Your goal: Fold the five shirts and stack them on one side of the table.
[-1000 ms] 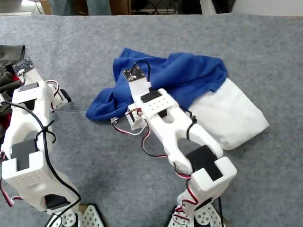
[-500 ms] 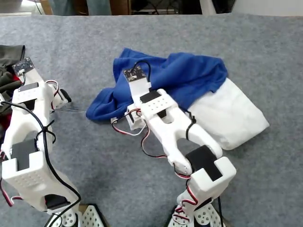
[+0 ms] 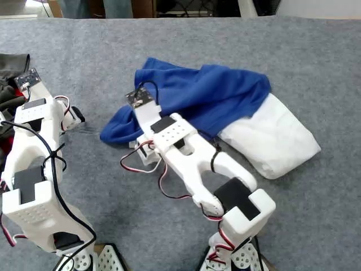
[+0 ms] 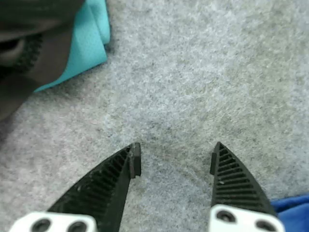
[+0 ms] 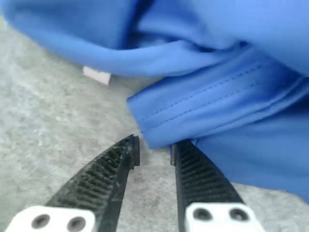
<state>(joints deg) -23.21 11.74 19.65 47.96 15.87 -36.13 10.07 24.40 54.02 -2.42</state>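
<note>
The blue shirt [image 3: 208,96] lay bunched up, partly over a white shirt [image 3: 271,141]. At its hem sat the right gripper [image 5: 154,147], open a little, empty. Near it, the left gripper [image 4: 175,157] gaped wide, empty.

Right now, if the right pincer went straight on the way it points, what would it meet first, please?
Most likely the blue shirt: its stitched hem lies just ahead of the right pincer, though the depth between them is hard to judge.
</note>
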